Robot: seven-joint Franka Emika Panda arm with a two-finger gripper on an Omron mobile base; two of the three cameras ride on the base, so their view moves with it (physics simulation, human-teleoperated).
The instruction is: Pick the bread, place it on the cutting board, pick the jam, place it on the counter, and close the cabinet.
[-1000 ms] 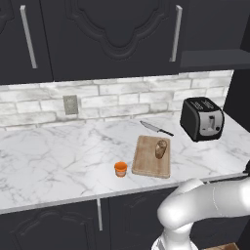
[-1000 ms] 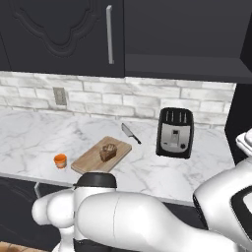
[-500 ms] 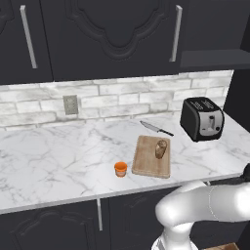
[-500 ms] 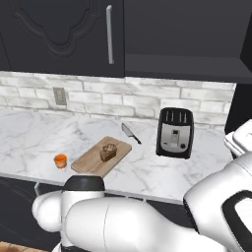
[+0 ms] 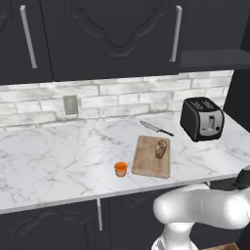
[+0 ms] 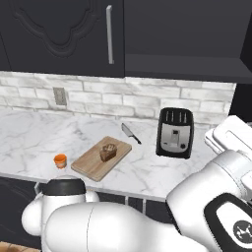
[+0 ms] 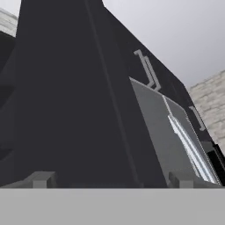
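Two-finger pincer (image 7: 110,182) spread apart, empty, facing dark surfaces. Small brown bread (image 5: 160,149) on light-brown wooden board (image 5: 146,166); squat orange jam jar (image 5: 120,169) at board's nine o'clock. Risk: clipping black toaster (image 5: 201,118) while retracting.

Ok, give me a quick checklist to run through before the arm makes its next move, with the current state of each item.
1. Small brown bread piece on the light wooden cutting board: ok.
2. Squat orange jam jar standing on the white marble counter, beside the board: ok.
3. Dark upper cabinet doors closed: no, the right cabinet is still open in both base views.
4. End effector empty, fingers apart: ok.
5. What the end effector faces: dark panels, cannot tell which.
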